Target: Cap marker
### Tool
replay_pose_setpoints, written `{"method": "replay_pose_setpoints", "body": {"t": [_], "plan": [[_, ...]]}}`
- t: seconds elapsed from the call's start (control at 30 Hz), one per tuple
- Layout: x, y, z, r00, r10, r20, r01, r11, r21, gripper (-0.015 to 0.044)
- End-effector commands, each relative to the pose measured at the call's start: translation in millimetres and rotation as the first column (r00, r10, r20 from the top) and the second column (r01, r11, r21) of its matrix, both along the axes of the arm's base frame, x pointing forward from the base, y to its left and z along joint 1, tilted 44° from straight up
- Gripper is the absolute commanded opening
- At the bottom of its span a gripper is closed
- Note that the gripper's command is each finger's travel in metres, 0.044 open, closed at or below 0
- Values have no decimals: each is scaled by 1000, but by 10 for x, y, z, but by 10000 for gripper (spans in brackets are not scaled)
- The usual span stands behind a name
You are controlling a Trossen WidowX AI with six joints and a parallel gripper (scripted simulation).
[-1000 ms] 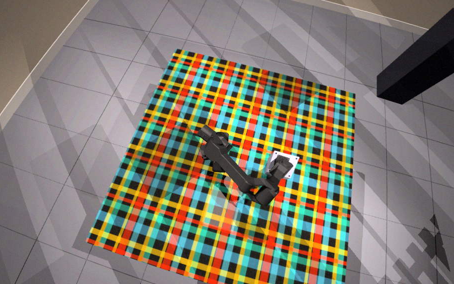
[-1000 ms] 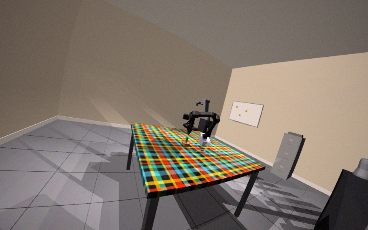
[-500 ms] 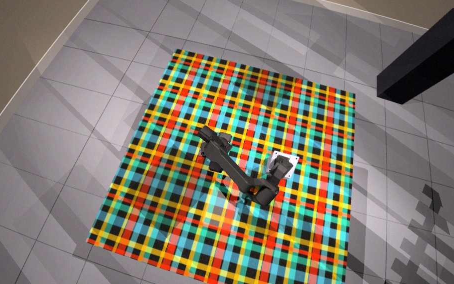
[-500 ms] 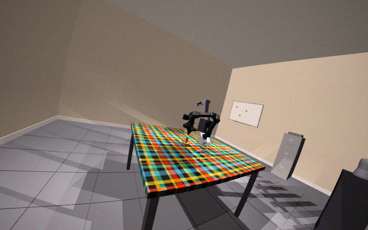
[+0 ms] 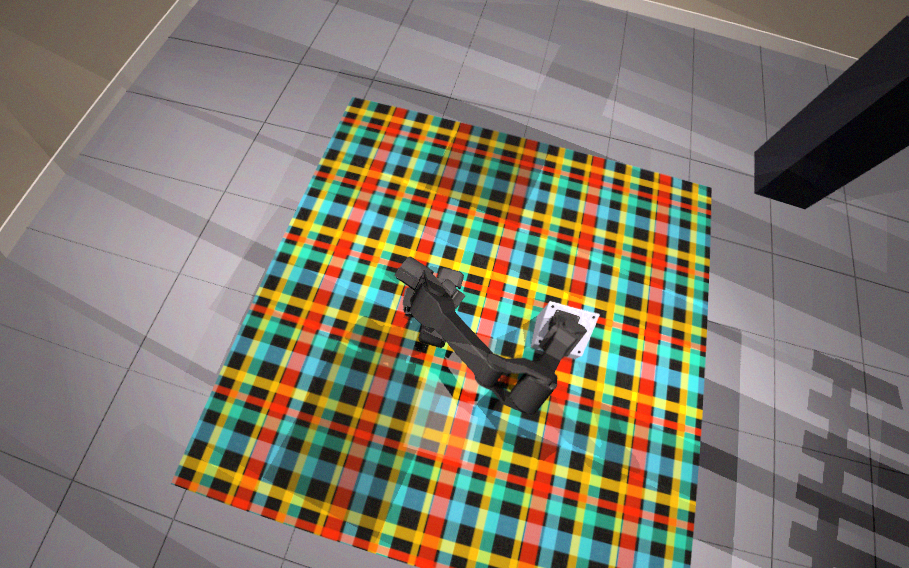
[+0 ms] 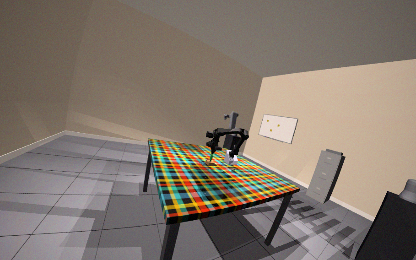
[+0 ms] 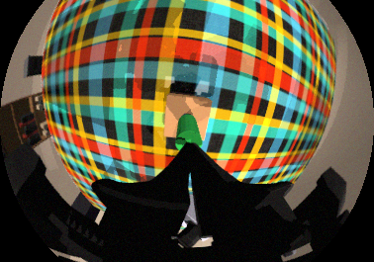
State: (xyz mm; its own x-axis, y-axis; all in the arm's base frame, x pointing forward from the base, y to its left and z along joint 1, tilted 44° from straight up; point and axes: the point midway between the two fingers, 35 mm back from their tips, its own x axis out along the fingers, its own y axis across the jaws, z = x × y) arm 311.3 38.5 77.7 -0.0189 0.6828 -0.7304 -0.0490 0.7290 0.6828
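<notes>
The tan holder block (image 6: 209, 163) (image 7: 203, 112) stands on the plaid table. A green cylinder (image 6: 211, 157) (image 7: 188, 129), which looks like the marker with the green cap over it, rises upright from the block. How far the cap sits down on the marker cannot be told. No loose cap shows elsewhere on the table. My gripper (image 6: 212, 153) (image 7: 189, 146) points down with its fingertips together and nothing between them. The tips are right at the top end of the green cylinder; the wrist view does not settle whether they touch it. In the top view the arm hides the block and marker.
The arm's white base mount (image 5: 588, 318) (image 6: 231, 158) stands on the plaid table (image 5: 443, 522) (image 6: 235, 193), beside the holder block. A black pedestal (image 5: 845, 119) (image 6: 397, 225) and a filing cabinet (image 6: 324, 174) stand off the table.
</notes>
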Motion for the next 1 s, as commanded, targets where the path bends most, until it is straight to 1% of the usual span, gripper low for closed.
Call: {"method": "replay_pose_setpoints", "body": {"t": [0.0,0.3,0.53,0.77,0.97], "plan": [[-4,49,-46,1000,-3,-2,3,1000,3,0],[7,119,-130,1000,-3,-2,3,1000,4,0],[18,56,-74,1000,-6,6,6,1000,-2,0],[32,-522,533,1000,-5,3,5,1000,-4,0],[28,-538,552,1000,-5,3,5,1000,-4,0]]}}
